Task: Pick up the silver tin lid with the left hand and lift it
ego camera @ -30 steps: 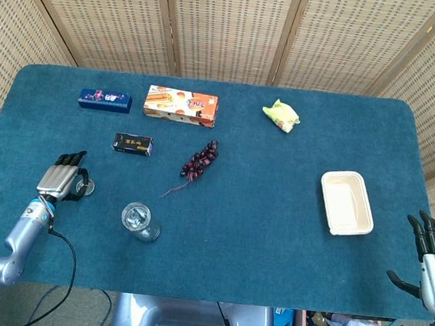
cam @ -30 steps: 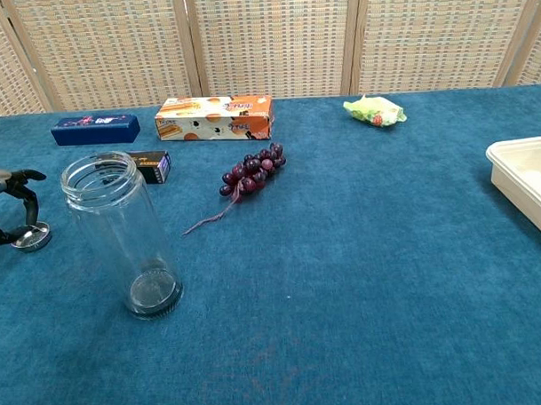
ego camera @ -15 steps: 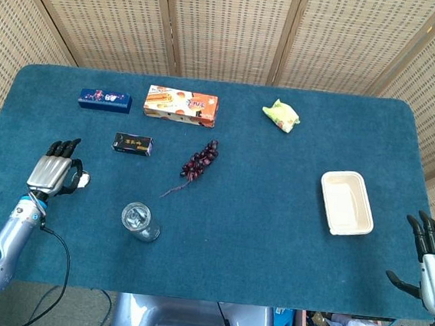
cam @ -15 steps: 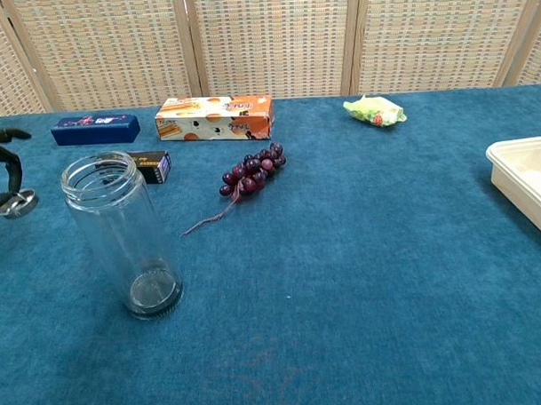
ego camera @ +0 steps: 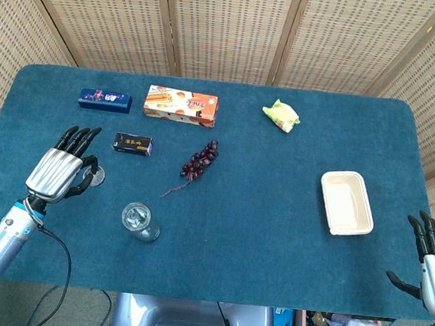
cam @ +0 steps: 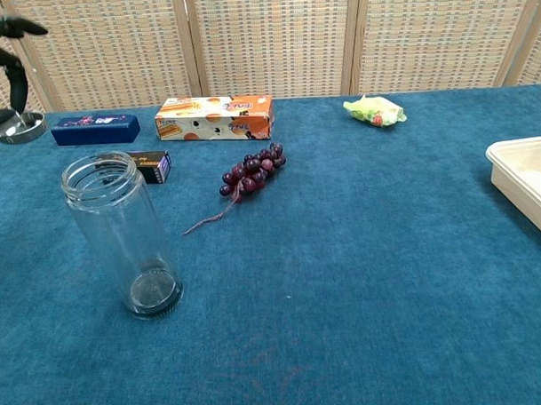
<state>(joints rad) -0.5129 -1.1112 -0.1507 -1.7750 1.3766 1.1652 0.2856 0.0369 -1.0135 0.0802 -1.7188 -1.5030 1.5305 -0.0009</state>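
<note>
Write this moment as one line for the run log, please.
left hand: holds silver tin lid, raised off table | right hand: open, idle at table edge | glass jar: upright

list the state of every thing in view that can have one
silver tin lid: held in the left hand, clear of the table
glass jar: upright, no lid, empty
white tray: empty, on the table
right hand: fingers apart, holding nothing
orange box: closed, lying flat
grapes: lying loose on the cloth
</note>
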